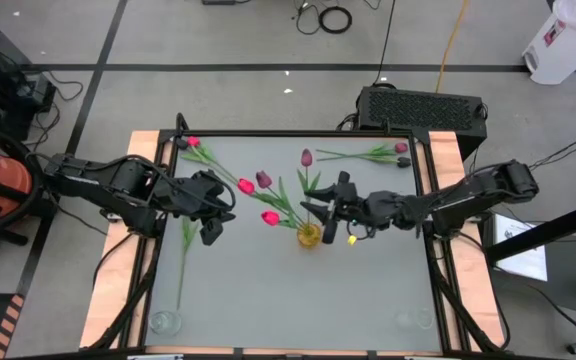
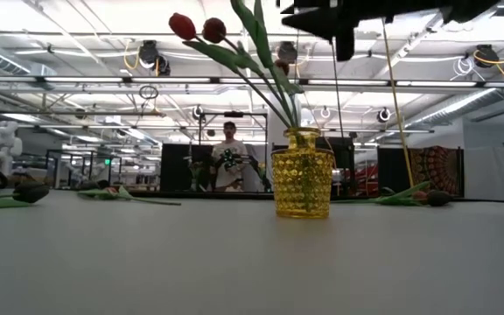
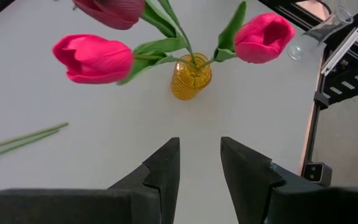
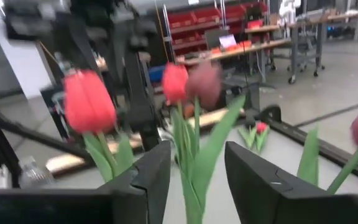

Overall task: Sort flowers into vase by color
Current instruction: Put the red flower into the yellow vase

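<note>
On the grey table [image 1: 268,290], the right gripper's [image 1: 340,212] parted fingers are seen empty at twelve o'clock of the yellow vase [image 1: 309,235], holding four flowers [image 1: 264,180] released upright; the left gripper [image 1: 211,203] waits open at nine o'clock.

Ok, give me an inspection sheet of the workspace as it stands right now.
Surface: grey table, wooden side rails.
Job's things: yellow vase mid-table holds several tulips; loose tulips at the far-left corner and far right; a dark tulip lies near the left.
Clutter: clear glass vases at the near-left corner and near-right corner.
Grippers: left gripper left of the vase, fingers apart, empty; right gripper above the vase, fingers apart around leaves.
Cables: coil on the floor.
Surroundings: person standing beyond the table.
</note>
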Robot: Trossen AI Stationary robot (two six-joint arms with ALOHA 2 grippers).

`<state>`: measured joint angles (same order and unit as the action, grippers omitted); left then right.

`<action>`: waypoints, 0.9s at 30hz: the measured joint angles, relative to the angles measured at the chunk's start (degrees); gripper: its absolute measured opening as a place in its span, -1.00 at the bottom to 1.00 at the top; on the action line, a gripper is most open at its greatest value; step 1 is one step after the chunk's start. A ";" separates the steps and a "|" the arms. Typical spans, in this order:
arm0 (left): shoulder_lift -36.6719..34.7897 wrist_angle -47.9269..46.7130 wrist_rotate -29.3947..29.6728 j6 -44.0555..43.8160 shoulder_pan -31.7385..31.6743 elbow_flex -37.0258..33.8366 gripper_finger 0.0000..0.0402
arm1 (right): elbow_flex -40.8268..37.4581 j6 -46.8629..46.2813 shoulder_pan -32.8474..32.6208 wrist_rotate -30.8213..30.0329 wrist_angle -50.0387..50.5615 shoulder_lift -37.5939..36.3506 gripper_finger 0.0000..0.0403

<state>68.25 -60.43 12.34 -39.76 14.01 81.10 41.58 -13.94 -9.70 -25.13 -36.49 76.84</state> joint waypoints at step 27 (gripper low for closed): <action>-5.34 -3.36 7.62 2.86 0.01 0.00 -0.39 | 0.02 -1.87 -2.05 -0.38 11.78 -27.11 -0.45</action>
<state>62.91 -63.79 19.97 -36.90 14.02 81.10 41.60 -15.81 -11.75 -25.51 -24.71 49.73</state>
